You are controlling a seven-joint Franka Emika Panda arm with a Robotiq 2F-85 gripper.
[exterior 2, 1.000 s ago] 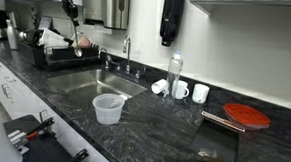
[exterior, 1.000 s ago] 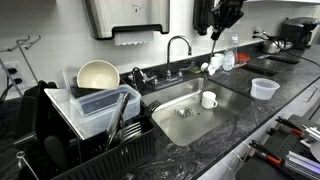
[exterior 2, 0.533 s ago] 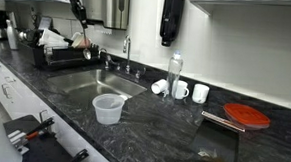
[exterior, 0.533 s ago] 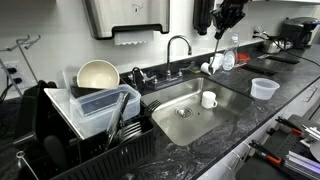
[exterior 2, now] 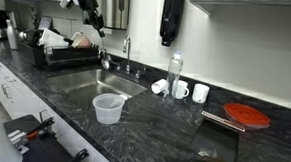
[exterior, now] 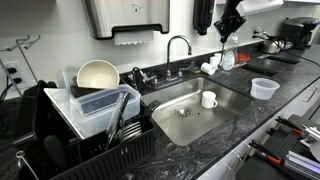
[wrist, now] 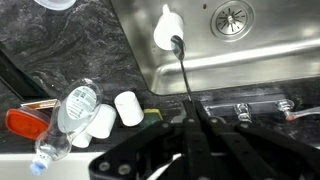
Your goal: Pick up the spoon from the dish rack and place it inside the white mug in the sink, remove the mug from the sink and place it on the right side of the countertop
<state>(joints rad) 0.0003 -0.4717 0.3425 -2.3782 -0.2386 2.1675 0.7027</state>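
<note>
Carried sideways since a second ago, the spoon [wrist: 183, 75] hangs pinched in the gripper [wrist: 190, 120] high above the white mug [wrist: 166, 28] standing in the sink [wrist: 262, 52], where an off-centre release could clip the rim and tip it.

Jaws around spoon [wrist: 184, 75] blurred, edge-cropped.

sink [exterior: 222, 120] floor lies open around white mug [exterior: 209, 99]; tap [exterior: 168, 55] rises at mug's 11 o'clock, bottle [exterior: 228, 58] on countertop [exterior: 292, 84] at 1 o'clock.
</note>
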